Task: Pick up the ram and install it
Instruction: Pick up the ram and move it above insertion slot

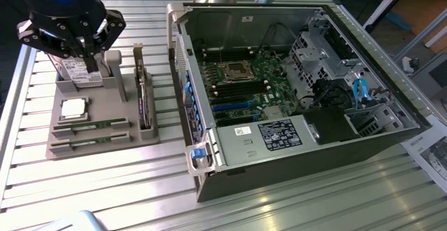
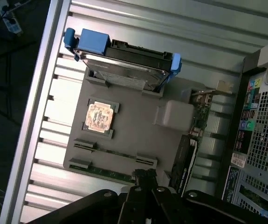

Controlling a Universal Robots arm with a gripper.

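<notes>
I see gripper (image 1: 87, 62) up over gray fixture (image 1: 112, 105), fingers pressed together, nothing held. The ram (image 1: 91, 124) lies flat in a fixture slot, 2nd stick (image 1: 89, 139) just beside it, both apart from gripper.

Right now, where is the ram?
On the exterior view's left, two ram sticks lie side by side in slots of the grey tray, next to the silver chip and apart from the open PC case.
</notes>
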